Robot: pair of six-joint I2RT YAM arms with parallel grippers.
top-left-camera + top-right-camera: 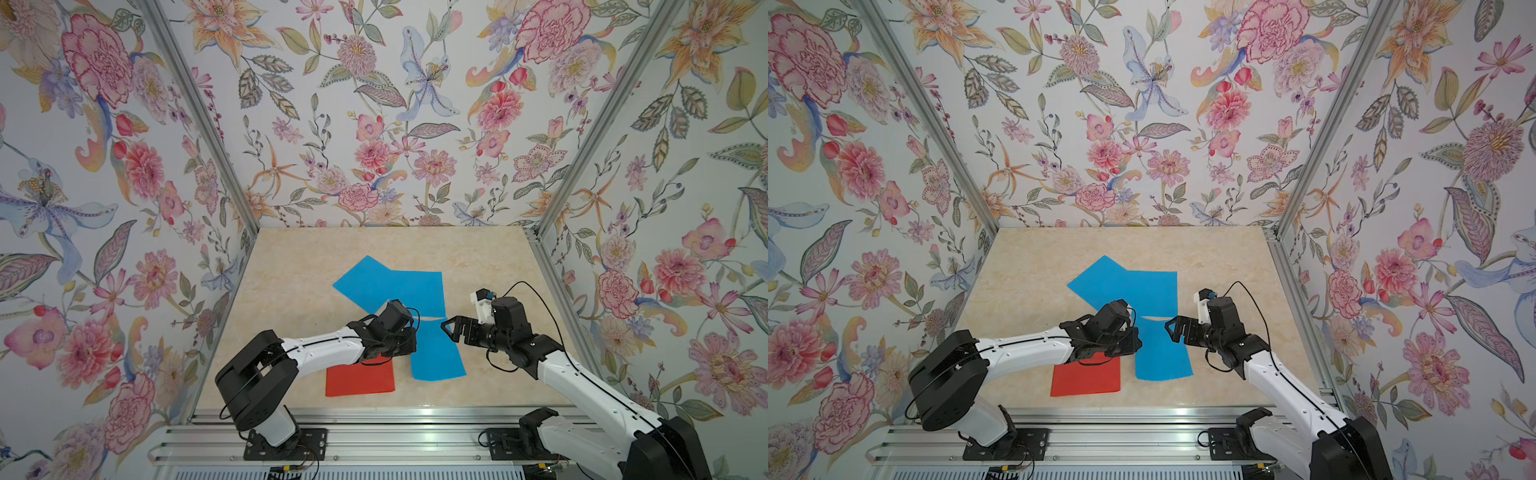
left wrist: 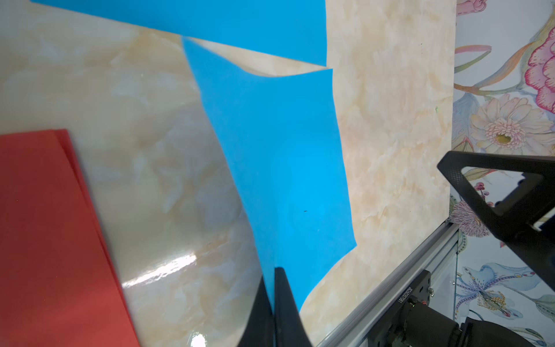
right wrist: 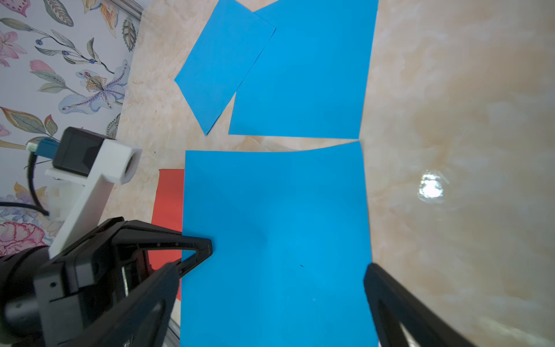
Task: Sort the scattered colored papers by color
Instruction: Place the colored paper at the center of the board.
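Note:
My left gripper [image 2: 274, 288] is shut on the left edge of a sky-blue paper [image 1: 438, 353] at the front centre, and that edge is lifted off the table. My right gripper [image 3: 271, 270] hovers open over the same blue sheet [image 3: 276, 210], one finger on each side of it. In both top views the right gripper [image 1: 449, 328] faces the left gripper [image 1: 409, 334] across the sheet. Two more blue papers [image 1: 415, 291] [image 1: 365, 282] overlap behind it. Red-orange papers [image 1: 359, 380] lie stacked at the front left, partly under my left arm.
The marble-patterned table [image 1: 291, 291] is closed in by floral walls on the left, back and right. An aluminium rail [image 1: 374, 415] carrying both arm bases runs along the front edge.

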